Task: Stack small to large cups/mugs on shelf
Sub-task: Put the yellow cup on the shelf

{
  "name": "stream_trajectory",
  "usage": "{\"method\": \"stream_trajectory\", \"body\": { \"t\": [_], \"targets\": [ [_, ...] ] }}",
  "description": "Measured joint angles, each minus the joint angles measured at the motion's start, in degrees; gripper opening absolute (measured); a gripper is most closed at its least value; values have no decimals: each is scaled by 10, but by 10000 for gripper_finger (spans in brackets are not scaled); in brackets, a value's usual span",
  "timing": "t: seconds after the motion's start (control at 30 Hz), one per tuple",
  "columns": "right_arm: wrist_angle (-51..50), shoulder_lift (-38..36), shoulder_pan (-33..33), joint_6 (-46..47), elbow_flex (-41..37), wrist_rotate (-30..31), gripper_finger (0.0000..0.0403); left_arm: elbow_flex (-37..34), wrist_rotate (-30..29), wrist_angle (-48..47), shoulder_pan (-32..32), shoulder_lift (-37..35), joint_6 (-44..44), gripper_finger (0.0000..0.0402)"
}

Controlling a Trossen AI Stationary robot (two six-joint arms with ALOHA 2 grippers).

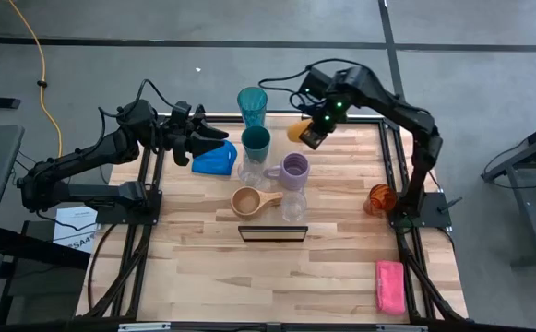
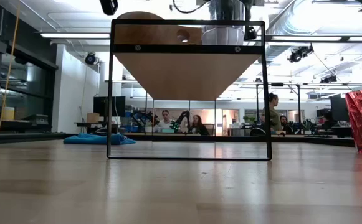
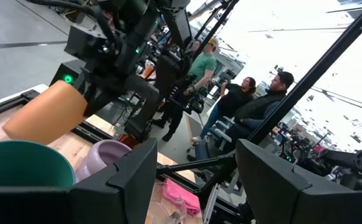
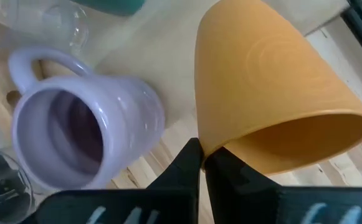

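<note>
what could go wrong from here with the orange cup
The right gripper pinches only the rim of the orange cup, which hangs tilted, so it could swing or slip out. The lavender mug and a clear glass stand close below on the shelf, so a drop or a low pass could topple them. The left gripper waits open by the blue cloth.

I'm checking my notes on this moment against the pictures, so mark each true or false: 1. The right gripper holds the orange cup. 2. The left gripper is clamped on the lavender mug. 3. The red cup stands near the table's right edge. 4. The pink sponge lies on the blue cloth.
1. True: the right gripper pinches the rim of the orange cup.
2. False: the left gripper is open and empty, above the blue cloth; the lavender mug stands free.
3. True: the red cup.
4. False: the pink sponge lies at the near right corner.
</note>
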Motion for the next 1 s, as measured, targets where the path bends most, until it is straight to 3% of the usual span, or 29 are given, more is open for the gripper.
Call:
{"method": "stream_trajectory", "body": {
  "t": [0.4,0.87,1.0],
  "targets": [
    [-1,16,9,-5,35,20,0,0,0,0,0,2,-15,207],
    [-1,0,3,0,35,32,0,0,-2,-16,0,2,-15,207],
    [0,-26,-3,10,2,32,0,0,-2,-18,0,2,-15,207]
  ]
}}
